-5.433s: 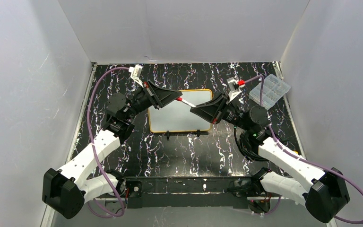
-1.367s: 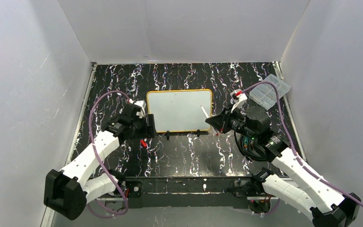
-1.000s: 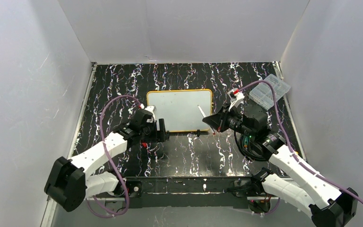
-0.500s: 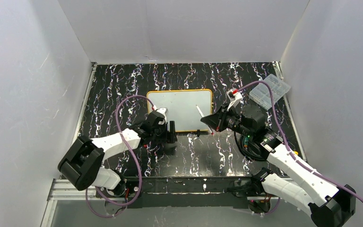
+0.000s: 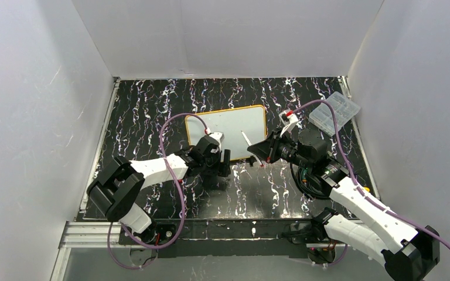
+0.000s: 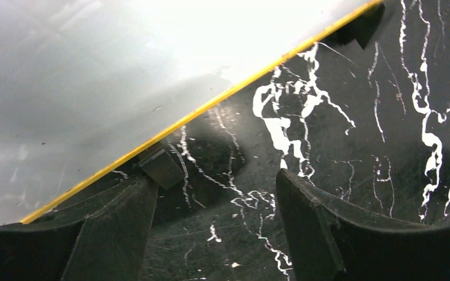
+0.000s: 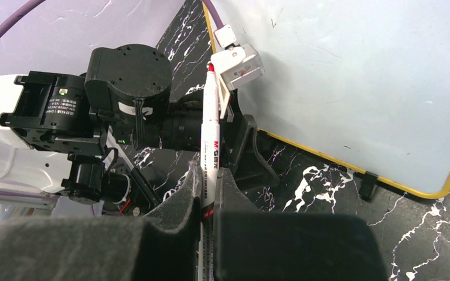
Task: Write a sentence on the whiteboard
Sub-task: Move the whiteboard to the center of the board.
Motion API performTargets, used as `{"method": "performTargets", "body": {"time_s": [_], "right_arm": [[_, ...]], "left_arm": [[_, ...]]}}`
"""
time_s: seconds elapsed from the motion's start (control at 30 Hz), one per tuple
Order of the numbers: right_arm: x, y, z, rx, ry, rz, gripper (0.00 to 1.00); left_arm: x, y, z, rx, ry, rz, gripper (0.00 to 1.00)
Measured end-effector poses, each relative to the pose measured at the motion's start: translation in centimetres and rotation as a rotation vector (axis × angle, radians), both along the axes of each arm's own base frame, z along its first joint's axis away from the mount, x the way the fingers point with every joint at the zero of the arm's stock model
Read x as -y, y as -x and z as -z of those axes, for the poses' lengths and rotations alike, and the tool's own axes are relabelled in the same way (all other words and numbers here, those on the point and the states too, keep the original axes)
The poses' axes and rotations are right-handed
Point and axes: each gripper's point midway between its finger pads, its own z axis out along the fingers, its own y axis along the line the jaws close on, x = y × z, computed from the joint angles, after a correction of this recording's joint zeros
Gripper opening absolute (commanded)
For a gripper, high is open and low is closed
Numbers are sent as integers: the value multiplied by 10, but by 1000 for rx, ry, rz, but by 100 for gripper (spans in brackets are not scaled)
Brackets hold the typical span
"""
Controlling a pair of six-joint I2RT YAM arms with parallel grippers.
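The whiteboard [image 5: 234, 124] lies slightly askew on the black marbled table, its face blank, with no sentence in view. My left gripper [image 5: 220, 163] stands open at the board's near edge. In the left wrist view [image 6: 214, 190] its left finger is close beside a black clip foot [image 6: 162, 167] under the yellow frame, and only table lies between the fingers. My right gripper [image 5: 259, 151] is shut on a white marker [image 5: 245, 139] whose red tip points over the board's near right part. In the right wrist view the marker [image 7: 209, 137] runs up from my right gripper [image 7: 208, 174], with the whiteboard [image 7: 351, 70] beyond it.
A clear plastic compartment box [image 5: 334, 109] sits at the back right. White walls close in the table on three sides. The left arm's wrist [image 7: 129, 99] lies to the left of the marker tip. Purple cables loop off both arms.
My left arm has swept right along the board's near edge, and the board has turned a little, its right end farther back. The right gripper with the marker has moved lower.
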Motion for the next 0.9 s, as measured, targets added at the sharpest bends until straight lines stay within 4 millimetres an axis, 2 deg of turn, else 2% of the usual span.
{"method": "performTargets", "body": {"time_s": [0.17, 0.27, 0.33, 0.4, 0.57, 0.63, 0.73, 0.9], "right_arm": [[0, 0, 0, 0, -1, -3, 1], [0, 0, 0, -1, 1, -2, 1], [0, 0, 1, 0, 3, 3, 1], [1, -1, 2, 4, 10, 8, 1], [1, -7, 11, 4, 52, 20, 1], [-2, -9, 18, -7, 80, 22, 1], [-11, -10, 25, -11, 125, 17, 1], [-34, -13, 28, 14, 195, 24, 1]], "left_arm": [[15, 9, -2, 4, 5, 44, 72], [17, 13, -5, -2, 10, 47, 74], [14, 16, -14, 0, 21, 43, 76], [8, 23, -30, 11, 40, 41, 78], [-12, 40, -91, 72, 91, 70, 79], [-21, 40, -109, 87, 88, 86, 79], [-43, 26, -134, 106, 90, 85, 79], [-99, -20, -163, 160, 115, -33, 79]]}}
